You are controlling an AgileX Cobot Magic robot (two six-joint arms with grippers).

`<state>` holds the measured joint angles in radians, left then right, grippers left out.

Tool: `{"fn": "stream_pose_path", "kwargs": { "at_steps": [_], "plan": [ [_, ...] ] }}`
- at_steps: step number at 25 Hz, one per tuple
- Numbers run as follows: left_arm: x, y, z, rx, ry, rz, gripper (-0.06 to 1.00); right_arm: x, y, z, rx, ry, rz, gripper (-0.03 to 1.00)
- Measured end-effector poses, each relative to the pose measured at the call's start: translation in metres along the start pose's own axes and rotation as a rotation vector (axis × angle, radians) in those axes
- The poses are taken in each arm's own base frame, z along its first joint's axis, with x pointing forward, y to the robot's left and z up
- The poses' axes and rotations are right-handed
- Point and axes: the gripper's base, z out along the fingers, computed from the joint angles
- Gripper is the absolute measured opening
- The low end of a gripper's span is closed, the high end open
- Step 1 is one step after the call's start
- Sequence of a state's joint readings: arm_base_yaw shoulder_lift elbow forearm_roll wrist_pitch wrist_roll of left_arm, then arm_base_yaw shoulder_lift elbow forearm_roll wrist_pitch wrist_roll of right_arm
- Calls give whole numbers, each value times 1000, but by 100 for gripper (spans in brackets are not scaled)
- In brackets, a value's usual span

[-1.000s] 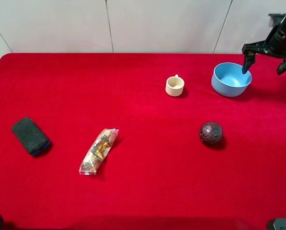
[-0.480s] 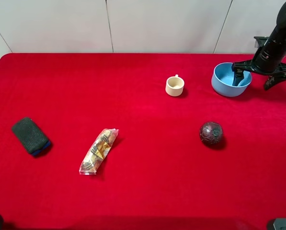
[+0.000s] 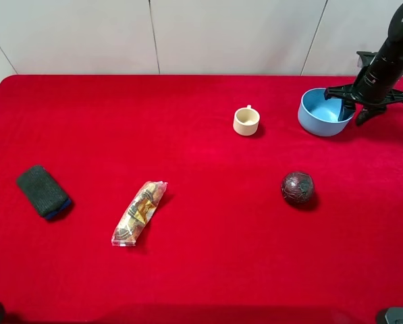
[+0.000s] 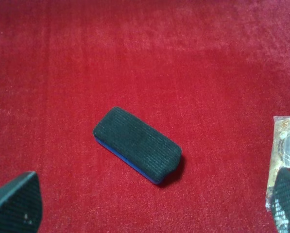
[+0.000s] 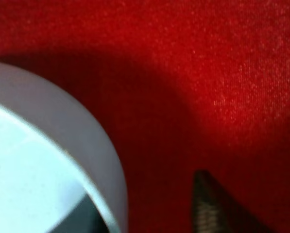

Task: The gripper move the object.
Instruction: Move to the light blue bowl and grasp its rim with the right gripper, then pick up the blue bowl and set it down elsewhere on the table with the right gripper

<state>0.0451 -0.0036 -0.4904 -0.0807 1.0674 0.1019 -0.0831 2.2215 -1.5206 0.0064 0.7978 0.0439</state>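
Observation:
The light blue bowl (image 3: 323, 111) stands at the far right of the red table. My right gripper (image 3: 356, 112) is down at the bowl's right rim, one finger inside the bowl and the other outside it. In the right wrist view the bowl's rim (image 5: 103, 160) lies between the fingers. The outer finger (image 5: 210, 206) is still a gap away from the wall, so the gripper (image 5: 145, 206) is open. My left gripper (image 4: 152, 194) is open and empty above a dark sponge (image 4: 137, 144); it does not show in the exterior view.
A small cream cup (image 3: 246, 121) stands left of the bowl. A dark ball (image 3: 297, 187) lies nearer the front. A snack packet (image 3: 139, 212) and the dark sponge (image 3: 43, 192) lie on the left. The table's back edge meets a white wall.
My right gripper came down from above the bowl to its right rim. Its fingers then drew closer together across the rim. The bowl has not moved.

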Motion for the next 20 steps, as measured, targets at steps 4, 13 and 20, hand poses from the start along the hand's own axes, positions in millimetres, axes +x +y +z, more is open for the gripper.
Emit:
{"fn": "stream_pose_path", "kwargs": {
  "at_steps": [4,13,20],
  "plan": [
    [0,0,0,0,0,0,93,-1,0,0,-4,-9,4,5],
    [0,0,0,0,0,0,93,-1,1,0,-7,-11,7,-3],
    [0,0,0,0,0,0,93,0,1,-15,-6,-2,6,-3]
  ]
}}
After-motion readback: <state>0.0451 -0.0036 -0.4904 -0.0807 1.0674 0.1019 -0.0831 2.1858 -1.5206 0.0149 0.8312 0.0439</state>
